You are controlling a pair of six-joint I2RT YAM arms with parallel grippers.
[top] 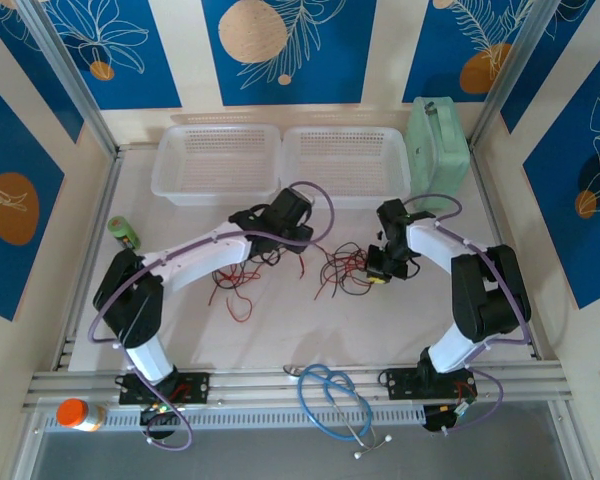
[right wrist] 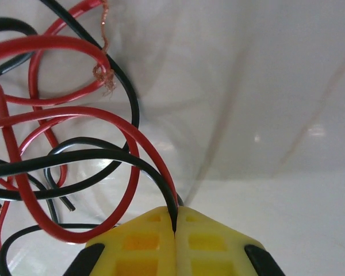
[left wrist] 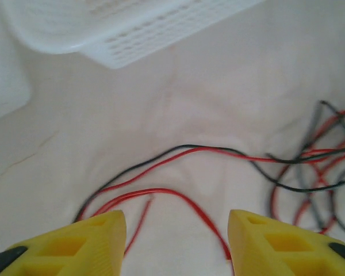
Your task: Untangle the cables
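The cables are thin red and black wires on the white table. One tangle (top: 342, 268) lies in the middle and looser red strands (top: 235, 292) trail to its left. My right gripper (top: 380, 272) sits at the tangle's right edge. In the right wrist view its yellow fingers (right wrist: 175, 227) are shut on a black and a red strand, with the other loops (right wrist: 75, 132) curling off to the left. My left gripper (top: 270, 236) hovers left of the tangle. Its jaws (left wrist: 177, 244) are open, with red and black strands (left wrist: 178, 192) lying on the table between and beyond them, not pinched.
Two white perforated baskets (top: 216, 160) (top: 345, 160) stand at the back, with a pale green container (top: 438, 140) to their right. A small green can (top: 123, 232) lies far left. A blue stethoscope (top: 335, 400) and an orange-capped bottle (top: 77, 413) rest at the near rail.
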